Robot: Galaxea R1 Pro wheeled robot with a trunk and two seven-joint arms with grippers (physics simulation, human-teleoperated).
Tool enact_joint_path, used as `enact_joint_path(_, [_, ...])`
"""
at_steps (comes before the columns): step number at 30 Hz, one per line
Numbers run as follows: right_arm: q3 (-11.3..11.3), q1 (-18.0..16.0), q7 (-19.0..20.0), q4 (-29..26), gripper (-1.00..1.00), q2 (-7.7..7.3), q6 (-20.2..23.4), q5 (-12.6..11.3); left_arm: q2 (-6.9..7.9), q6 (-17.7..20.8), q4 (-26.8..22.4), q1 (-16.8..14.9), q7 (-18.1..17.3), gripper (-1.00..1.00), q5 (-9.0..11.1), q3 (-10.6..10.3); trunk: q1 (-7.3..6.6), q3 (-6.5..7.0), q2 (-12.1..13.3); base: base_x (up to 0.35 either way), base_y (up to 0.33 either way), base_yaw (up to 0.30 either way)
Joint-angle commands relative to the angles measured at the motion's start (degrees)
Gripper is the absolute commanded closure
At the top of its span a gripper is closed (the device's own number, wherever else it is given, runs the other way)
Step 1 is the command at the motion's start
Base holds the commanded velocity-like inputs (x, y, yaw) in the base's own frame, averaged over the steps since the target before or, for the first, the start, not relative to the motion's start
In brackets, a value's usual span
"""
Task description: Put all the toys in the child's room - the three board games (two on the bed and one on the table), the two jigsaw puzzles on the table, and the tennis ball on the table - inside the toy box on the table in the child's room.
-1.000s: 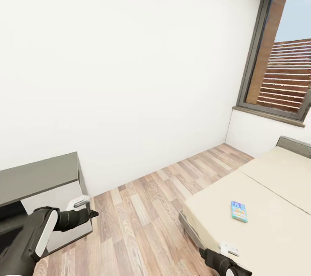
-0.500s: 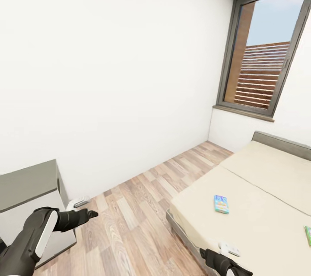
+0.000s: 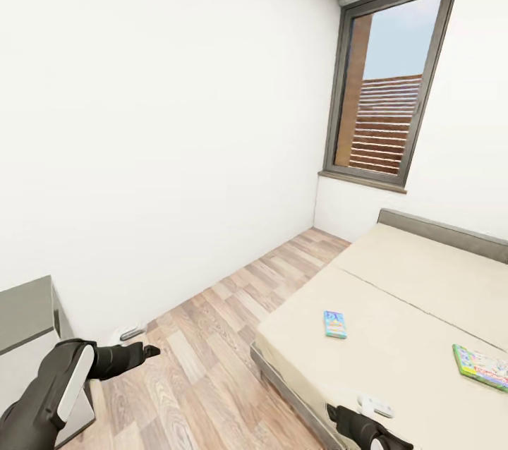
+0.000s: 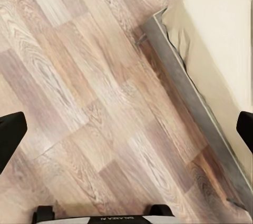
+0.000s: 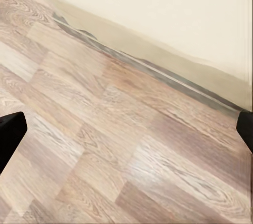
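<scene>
Two board games lie on the bed point(image 3: 395, 295), which has a beige mattress. A small blue one point(image 3: 335, 324) sits near the bed's near side. A green-white-red one point(image 3: 481, 367) lies at the picture's right edge. My left gripper point(image 3: 147, 350) hovers over the wood floor, open and empty, its fingertips point(image 4: 10, 134) spread wide. My right gripper point(image 3: 336, 415) hangs by the bed's near corner, open too, with floor and the mattress edge point(image 5: 158, 60) between its fingertips point(image 5: 10, 132). The table, toy box, jigsaw puzzles and tennis ball are out of view.
A low grey-topped desk point(image 3: 25, 312) stands at the left, close to my left arm. A strip of plank floor point(image 3: 233, 309) runs between the white wall and the bed towards a tall grey-framed window point(image 3: 384, 90). The grey headboard point(image 3: 444, 231) is under the window.
The camera has swung right, so the whole picture shifted left. The desk has slid towards the edge and the green-white-red game has come into view. Both arms hold the same pose.
</scene>
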Motion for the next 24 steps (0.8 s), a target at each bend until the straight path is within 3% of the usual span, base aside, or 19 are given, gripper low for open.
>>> enact_joint_path(1, [0.02, -0.01, -0.22, -0.05, -1.0, -0.03, 0.25, -0.57, 0.0, 0.27, -0.04, 0.01, -0.24, -1.0, -0.05, 0.1, 0.02, 0.01, -0.04, 0.0, 0.0, -0.261])
enact_joint_path(24, [0.02, -0.05, -0.3, 0.44, -1.0, 0.03, -0.56, -0.5, 0.02, -0.54, 0.1, 0.05, -0.2, -1.0, -0.08, 0.01, 0.02, 0.82, -0.04, 0.0, 0.0, -0.261])
